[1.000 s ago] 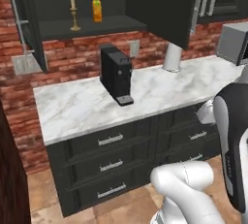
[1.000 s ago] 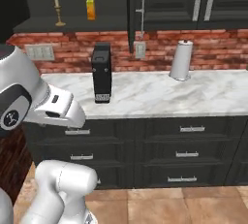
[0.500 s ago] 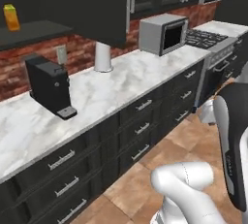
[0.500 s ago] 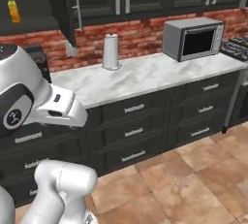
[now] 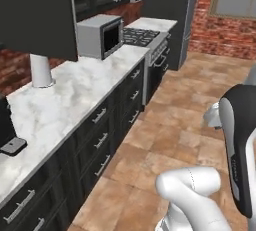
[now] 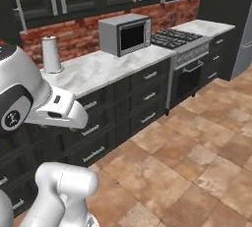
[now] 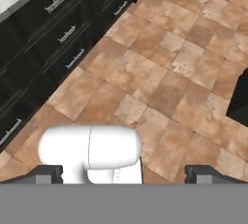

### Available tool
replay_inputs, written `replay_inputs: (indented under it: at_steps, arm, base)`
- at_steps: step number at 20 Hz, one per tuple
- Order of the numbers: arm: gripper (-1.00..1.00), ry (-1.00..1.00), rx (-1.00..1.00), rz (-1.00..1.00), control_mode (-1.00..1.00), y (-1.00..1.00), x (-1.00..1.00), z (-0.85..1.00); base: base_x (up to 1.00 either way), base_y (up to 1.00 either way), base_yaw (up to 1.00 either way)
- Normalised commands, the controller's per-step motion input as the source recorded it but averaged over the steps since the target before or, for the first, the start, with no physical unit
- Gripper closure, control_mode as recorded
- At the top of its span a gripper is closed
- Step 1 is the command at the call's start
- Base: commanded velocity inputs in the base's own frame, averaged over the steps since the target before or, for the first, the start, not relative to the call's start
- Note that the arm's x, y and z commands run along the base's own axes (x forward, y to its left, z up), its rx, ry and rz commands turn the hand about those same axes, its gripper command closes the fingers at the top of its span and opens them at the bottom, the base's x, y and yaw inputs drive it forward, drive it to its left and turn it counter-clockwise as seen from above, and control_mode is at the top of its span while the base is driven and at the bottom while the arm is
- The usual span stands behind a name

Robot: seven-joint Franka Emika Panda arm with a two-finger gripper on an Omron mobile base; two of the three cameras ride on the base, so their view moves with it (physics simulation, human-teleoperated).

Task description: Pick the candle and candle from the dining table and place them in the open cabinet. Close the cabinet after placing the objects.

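The long white grey-veined marble worktop (image 5: 65, 95) over dark drawers carries a silver box microwave (image 6: 125, 34) and a white paper-towel roll (image 5: 40, 70), parked against the brick wall for reach. The dark two-finger gripper (image 7: 124, 172) hangs wide open, empty, over tiled floor; candles aren't visible here.

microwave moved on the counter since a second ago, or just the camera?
No. The microwave keeps its place between the paper towel roll and the stove; the base turned, shifting the whole view.
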Motion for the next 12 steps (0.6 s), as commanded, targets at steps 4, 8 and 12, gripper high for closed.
replay_inputs:
  at_steps: [4,8,12]
  arm:
    - [-1.00,0.00,0.00,0.00,1.00,0.00,0.00,0.00]
    - [-1.00,0.00,0.00,0.00,1.00,0.00,0.00,0.00]
    - [-1.00,0.00,0.00,0.00,1.00,0.00,0.00,0.00]
  base:
    - [0.05,0.00,-0.54]
    - [0.06,-0.01,-0.55]
    - [0.08,-0.03,-0.56]
